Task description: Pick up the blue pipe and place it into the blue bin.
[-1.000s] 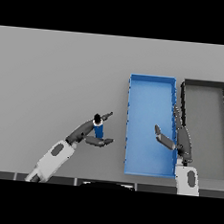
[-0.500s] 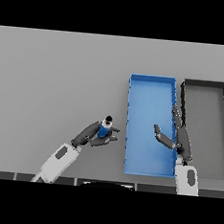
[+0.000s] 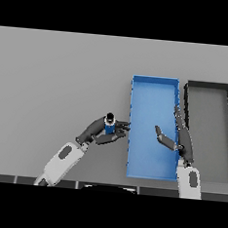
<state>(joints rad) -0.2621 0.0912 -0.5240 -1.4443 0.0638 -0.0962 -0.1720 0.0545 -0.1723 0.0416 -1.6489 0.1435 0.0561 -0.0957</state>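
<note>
Since the earlier pictures the left hand (image 3: pixel 98 132) has carried the blue pipe (image 3: pixel 109 126) toward three o'clock, so that it now sits just beside the near-left wall of the blue bin (image 3: pixel 155 81) rather than well out on the grey table (image 3: pixel 55 76). The fingers and thumb are curled round the pipe, clamped on its blue body; its dark end cap points up toward twelve o'clock, so its long axis seems to stand roughly upright in the grasp, though from above the tilt is hard to judge. Whether it is lifted off the table cannot be told for sure from this view.

The relation that matters: the bin's open floor lies at three o'clock from the pipe, with only the bin's left wall between them. The fingertips already reach to that wall. The next move, as I judge it, is a short carry further toward three o'clock, high enough to clear the rim, then a release.

The right hand (image 3: pixel 178 136) hangs over the bin's right side, fingers straight and relaxed, thumb spread toward nine o'clock, holding nothing. It takes up some room above the bin floor, but the left part of the floor is free. A dark grey bin (image 3: pixel 210 85) stands touching or just beside the blue one at three o'clock.
</note>
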